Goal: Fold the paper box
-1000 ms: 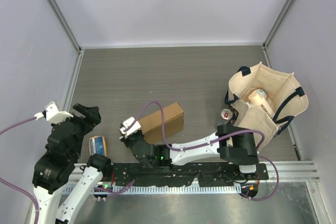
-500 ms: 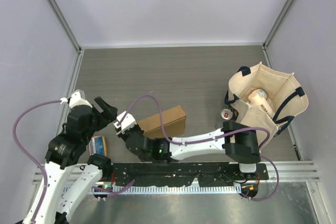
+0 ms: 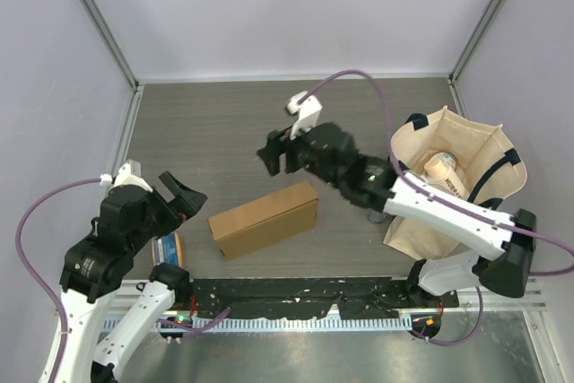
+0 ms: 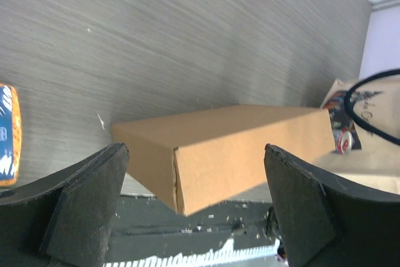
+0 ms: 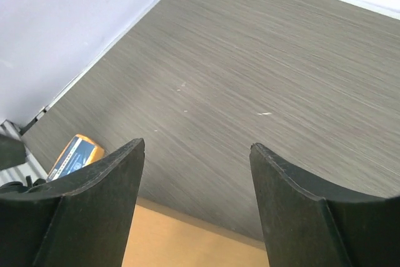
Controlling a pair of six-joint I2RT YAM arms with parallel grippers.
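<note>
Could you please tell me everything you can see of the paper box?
The paper box is plain brown cardboard, folded shut into a shallow rectangular mailer, unmarked, with a seam visible at its near corner. It lies flat on the grey table, near the front edge, its long side slanted. Only the table touches it.

paper box (image 3: 264, 219) at the near middle of the table (image 3: 224, 123), packet (image 3: 168, 247) to its left, tote bag (image 3: 457, 181) far right

White arms (image 3: 448, 213), purple cables (image 3: 386, 132) — black jaws
</note>
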